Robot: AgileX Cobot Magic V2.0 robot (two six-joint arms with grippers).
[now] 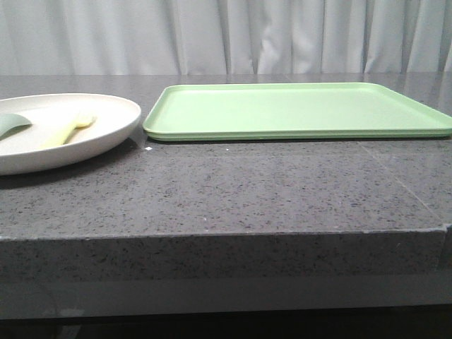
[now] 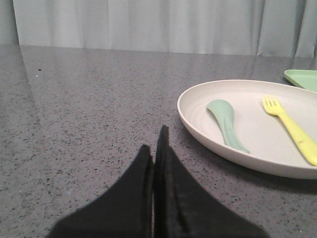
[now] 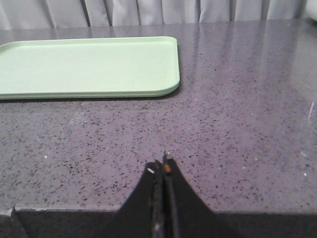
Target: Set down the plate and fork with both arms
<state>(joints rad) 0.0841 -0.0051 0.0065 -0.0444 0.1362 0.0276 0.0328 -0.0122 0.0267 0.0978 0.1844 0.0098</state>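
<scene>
Across the front view we see a grey speckled stone table (image 1: 233, 191) with a white curtain (image 1: 226, 35) behind it. At the left edge of the frame sits the plate (image 1: 106, 134), partly cut off, and on it lie the fork (image 1: 70, 129) and, further left, a teal spoon (image 1: 10, 126). Just right of the plate, not touching it, a light green tray (image 1: 296, 109) fills the upper middle and right of the frame. Neither of our arms shows in this view.

From the left wrist view, our left gripper (image 2: 154, 158) sits at the bottom centre, its black fingers pressed together with nothing between them, low over bare table. The plate (image 2: 198, 124) lies at the right of the frame, near the fingertips but apart from them. The teal spoon (image 2: 225, 121) rests on its left part, the fork (image 2: 292, 129) on its right part, tines towards the curtain. A corner of the tray (image 2: 302, 78) peeks in at the right edge.

From the right wrist view, our right gripper (image 3: 163, 191) is at the bottom centre, fingers closed on nothing, near the table's front edge. The tray (image 3: 89, 67) lies in the upper left, well apart from it.
</scene>
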